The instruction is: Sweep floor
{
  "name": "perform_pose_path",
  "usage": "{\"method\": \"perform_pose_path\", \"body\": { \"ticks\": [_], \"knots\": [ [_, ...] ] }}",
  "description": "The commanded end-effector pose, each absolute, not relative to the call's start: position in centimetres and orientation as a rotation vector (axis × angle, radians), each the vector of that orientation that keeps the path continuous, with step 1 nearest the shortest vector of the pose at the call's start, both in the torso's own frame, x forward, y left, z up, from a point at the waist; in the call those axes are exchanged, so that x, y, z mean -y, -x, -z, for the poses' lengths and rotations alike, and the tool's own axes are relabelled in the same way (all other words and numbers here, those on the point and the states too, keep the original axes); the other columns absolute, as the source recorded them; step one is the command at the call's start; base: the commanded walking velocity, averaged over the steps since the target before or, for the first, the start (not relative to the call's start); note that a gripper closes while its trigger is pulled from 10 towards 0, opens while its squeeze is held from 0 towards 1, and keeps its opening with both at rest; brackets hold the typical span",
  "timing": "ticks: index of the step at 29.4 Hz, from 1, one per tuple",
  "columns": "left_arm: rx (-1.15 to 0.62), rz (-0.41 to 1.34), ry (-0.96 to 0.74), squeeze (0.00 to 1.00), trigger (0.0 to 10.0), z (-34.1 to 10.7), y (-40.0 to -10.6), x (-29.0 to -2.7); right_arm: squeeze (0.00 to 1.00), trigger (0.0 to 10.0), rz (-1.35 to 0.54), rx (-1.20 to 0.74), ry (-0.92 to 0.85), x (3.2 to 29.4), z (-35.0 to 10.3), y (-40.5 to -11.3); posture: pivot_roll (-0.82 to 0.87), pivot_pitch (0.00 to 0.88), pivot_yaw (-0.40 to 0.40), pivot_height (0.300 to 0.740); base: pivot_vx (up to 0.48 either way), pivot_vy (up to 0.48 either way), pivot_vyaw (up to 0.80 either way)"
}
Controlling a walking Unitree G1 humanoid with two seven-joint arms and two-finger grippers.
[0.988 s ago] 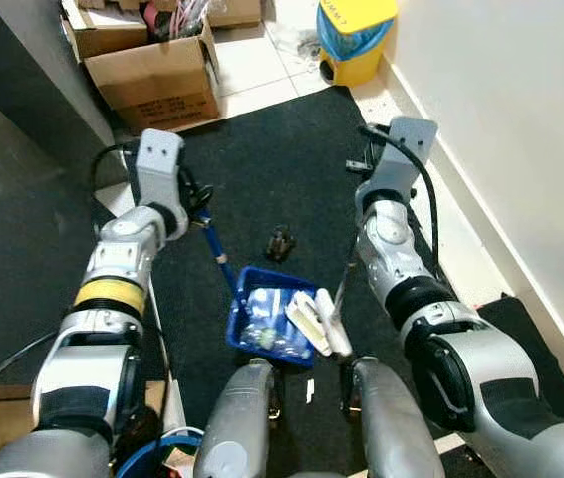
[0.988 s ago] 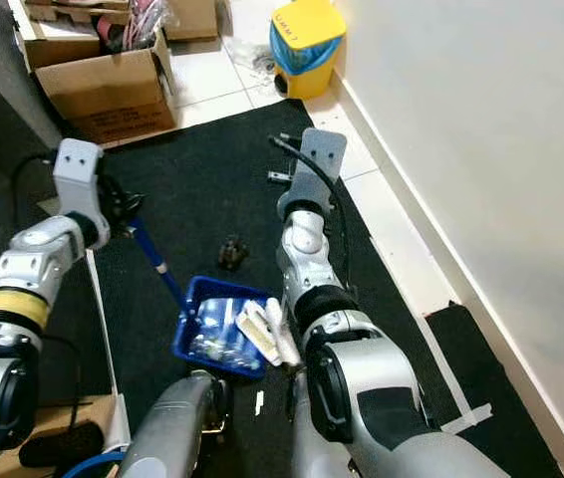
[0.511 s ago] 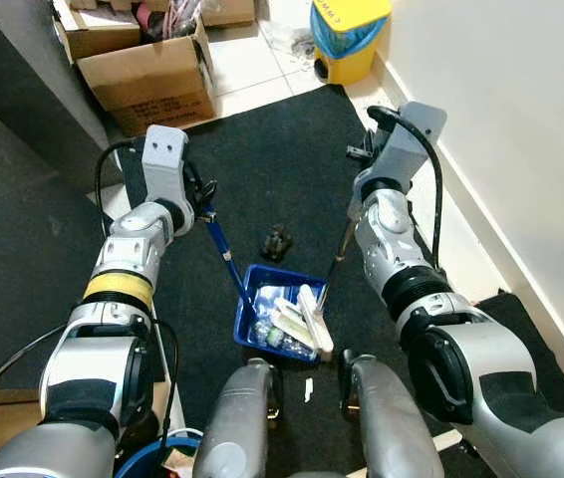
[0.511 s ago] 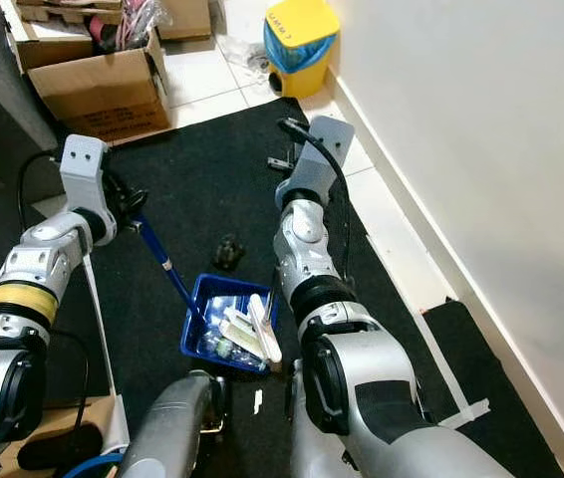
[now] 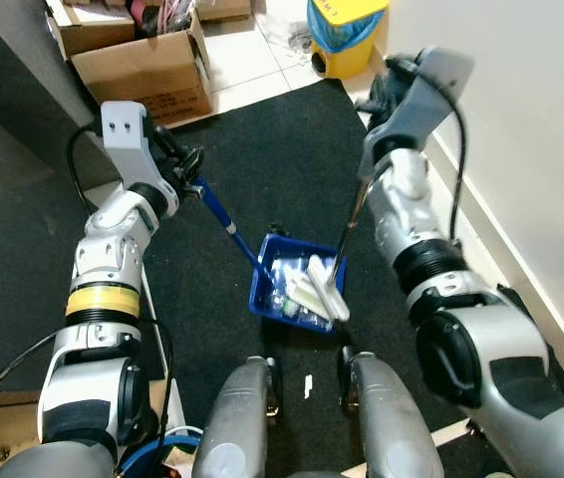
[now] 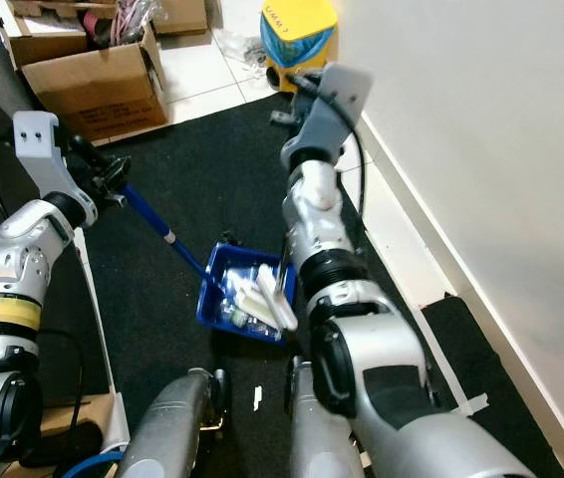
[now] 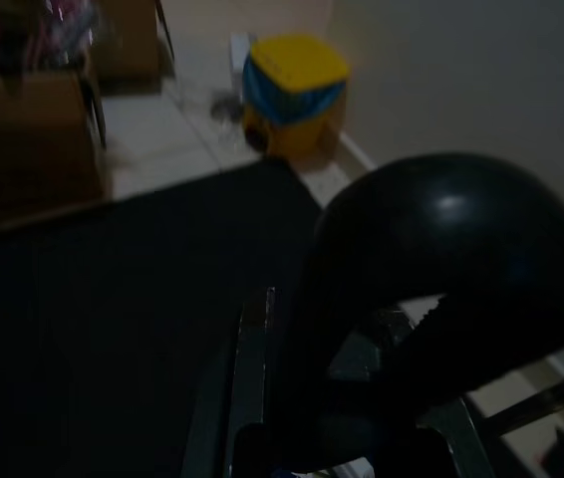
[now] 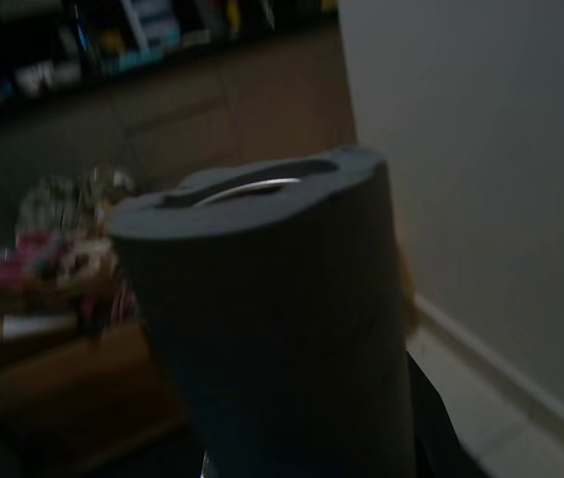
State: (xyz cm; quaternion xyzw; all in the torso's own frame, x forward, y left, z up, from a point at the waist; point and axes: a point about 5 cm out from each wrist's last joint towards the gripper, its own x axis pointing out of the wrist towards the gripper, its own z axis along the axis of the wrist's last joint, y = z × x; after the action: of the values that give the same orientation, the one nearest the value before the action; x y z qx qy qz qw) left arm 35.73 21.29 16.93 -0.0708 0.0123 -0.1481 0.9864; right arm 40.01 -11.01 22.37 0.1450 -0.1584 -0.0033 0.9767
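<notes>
A blue dustpan (image 5: 284,311) holding white litter is above the black mat (image 5: 262,149), just ahead of my legs. Its long blue handle (image 5: 224,221) slants up to my left gripper (image 5: 184,167), which is shut on it. A white brush head (image 5: 324,289) rests over the pan's right side. Its thin handle (image 5: 352,224) rises to my right gripper (image 5: 380,92), raised near the wall and shut on the handle's top. The right wrist view is dark, with a blurred dark cylinder (image 8: 262,319) close to the lens.
A yellow bin with a blue liner (image 5: 347,30) stands at the mat's far right corner against the white wall (image 5: 521,119). Cardboard boxes (image 5: 142,70) sit on the tiles at the far left. A dark cabinet side (image 5: 13,139) runs along my left.
Both arms have lifted and reached farther forward. The dustpan has shifted right with the brush head still over it. My right gripper rose toward the bin.
</notes>
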Motion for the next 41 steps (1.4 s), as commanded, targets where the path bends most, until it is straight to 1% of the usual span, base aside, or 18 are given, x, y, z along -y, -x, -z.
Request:
{"method": "perform_pose_path", "body": {
  "ticks": [1,4,9,12,13,14,17,18,21,23,26,29,31,32,33,34,35,41],
  "knots": [
    [0.04,0.332,0.266,0.0,10.0,-17.8,-35.6,-20.5,0.0,10.0,0.01,0.388,-0.334,11.9,-24.3,-40.1,-0.02,0.16,-0.004,0.74,0.0,0.0,0.0],
    [0.037,0.309,0.293,0.0,10.0,-17.6,-35.5,-20.4,0.0,10.0,0.036,0.446,-0.341,13.4,-26.0,-40.2,-0.03,0.146,-0.002,0.74,0.0,0.0,0.0],
    [-0.015,0.246,0.303,0.0,10.0,-15.8,-35.4,-20.3,0.0,10.0,0.113,0.586,-0.29,17.5,-29.7,-39.6,-0.03,0.127,0.003,0.74,0.0,0.0,0.0],
    [-0.034,0.213,0.304,0.0,10.0,-15.4,-35.4,-20.6,0.0,10.0,0.151,0.628,-0.244,19.3,-30.7,-39.2,-0.04,0.116,0.006,0.74,0.0,0.0,0.0],
    [-0.034,0.213,0.304,0.0,10.0,-15.4,-35.4,-20.6,0.0,10.0,0.151,0.628,-0.244,19.3,-30.7,-39.2,-0.04,0.116,0.006,0.74,0.0,0.0,0.0],
    [-0.048,0.173,0.309,0.0,10.0,-15.0,-35.5,-21.1,0.0,10.0,0.203,0.666,-0.187,21.7,-31.5,-38.6,-0.04,0.112,0.008,0.74,0.0,0.0,0.0],
    [-0.057,0.125,0.317,0.0,10.0,-14.9,-35.5,-21.8,0.0,10.0,0.273,0.696,-0.119,24.4,-32.1,-37.7,-0.05,0.105,0.011,0.74,0.0,0.0,0.0],
    [-0.057,0.104,0.315,0.0,10.0,-14.9,-35.5,-22.2,0.0,10.0,0.317,0.705,-0.09,26.1,-32.3,-37.1,-0.05,0.105,0.011,0.74,0.0,0.0,0.0],
    [-0.057,0.085,0.311,0.0,10.0,-15.0,-35.5,-22.6,0.0,10.0,0.362,0.702,-0.038,27.7,-32.3,-36.6,-0.05,0.1,0.014,0.74,0.0,0.0,0.0],
    [-0.045,0.047,0.311,0.0,10.0,-15.6,-35.6,-23.4,0.0,10.0,0.407,0.671,0.028,29.4,-31.4,-36.0,-0.05,0.093,0.018,0.74,0.0,0.0,0.0],
    [-0.035,0.033,0.315,0.0,10.0,-15.9,-35.7,-23.8,0.0,10.0,0.419,0.648,0.031,30.0,-30.7,-35.9,-0.06,0.088,0.021,0.74,0.0,0.0,0.0],
    [0.004,0.014,0.31,0.0,10.0,-17.3,-35.9,-24.4,0.0,10.0,0.414,0.526,0.019,30.0,-27.0,-36.1,-0.05,0.078,0.021,0.74,0.0,0.0,0.0],
    [0.012,0.01,0.311,0.0,10.0,-17.6,-35.9,-24.4,0.0,10.0,0.412,0.499,0.016,29.9,-26.1,-36.1,-0.05,0.073,0.023,0.74,0.0,0.0,0.0],
    [0.028,0.009,0.308,0.0,10.0,-18.3,-35.9,-24.4,0.0,10.0,0.405,0.447,-0.001,29.7,-24.5,-36.0,-0.04,0.068,0.022,0.74,0.0,0.0,0.0],
    [0.028,0.009,0.308,0.0,10.0,-18.3,-35.9,-24.4,0.0,10.0,0.405,0.447,-0.001,29.7,-24.5,-36.0,-0.04,0.068,0.022,0.74,0.0,0.0,0.0],
    [0.041,0.014,0.304,0.0,10.0,-18.8,-35.8,-24.3,0.0,10.0,0.401,0.404,-0.022,29.6,-23.3,-36.0,-0.04,0.063,0.022,0.74,0.0,0.0,0.0],
    [0.054,0.013,0.301,0.0,10.0,-19.3,-35.7,-24.2,0.0,10.0,0.402,0.362,-0.012,29.7,-22.0,-35.7,-0.04,0.06,0.021,0.74,0.0,0.0,0.0],
    [0.057,-0.009,0.299,0.0,10.0,-20.2,-35.0,-24.1,0.0,10.0,0.409,0.26,0.04,30.4,-18.5,-34.6,-0.04,0.039,0.029,0.74,0.0,0.0,0.0]
  ]
}}
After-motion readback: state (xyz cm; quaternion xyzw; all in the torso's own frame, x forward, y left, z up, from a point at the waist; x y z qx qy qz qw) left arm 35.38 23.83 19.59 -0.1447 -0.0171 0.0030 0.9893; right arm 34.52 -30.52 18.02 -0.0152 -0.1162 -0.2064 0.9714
